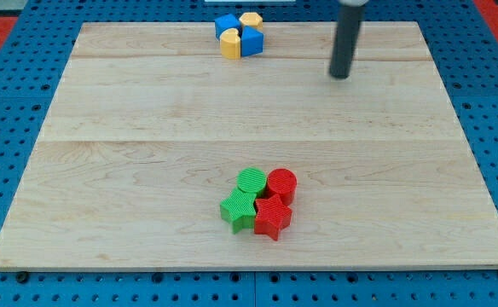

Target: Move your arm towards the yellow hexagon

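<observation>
The yellow hexagon (251, 20) sits at the view's top centre, at the back of a tight cluster with a blue block (226, 23), a second blue block (252, 41) and a yellow rounded block (230, 43). My tip (341, 75) rests on the board to the right of this cluster, about a hundred pixels from the hexagon and slightly lower in the view. It touches no block.
A second cluster lies at the view's lower centre: a green cylinder (251, 182), a green star (238, 209), a red cylinder (281, 184) and a red star (272, 218). The wooden board (130, 153) sits on a blue perforated base.
</observation>
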### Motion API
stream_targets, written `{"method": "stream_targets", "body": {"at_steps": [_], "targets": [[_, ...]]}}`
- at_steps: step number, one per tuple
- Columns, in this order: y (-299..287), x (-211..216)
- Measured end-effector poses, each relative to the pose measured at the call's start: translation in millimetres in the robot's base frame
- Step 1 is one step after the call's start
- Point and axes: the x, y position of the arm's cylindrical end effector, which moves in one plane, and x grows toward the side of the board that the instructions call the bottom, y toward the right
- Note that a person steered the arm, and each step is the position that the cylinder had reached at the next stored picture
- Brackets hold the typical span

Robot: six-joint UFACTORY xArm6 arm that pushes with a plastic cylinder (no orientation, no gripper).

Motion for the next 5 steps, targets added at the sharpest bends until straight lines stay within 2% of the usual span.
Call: {"method": "stream_targets", "body": {"at_steps": [1, 3, 5], "targets": [[0, -87], [-24, -91], [-80, -90]]}}
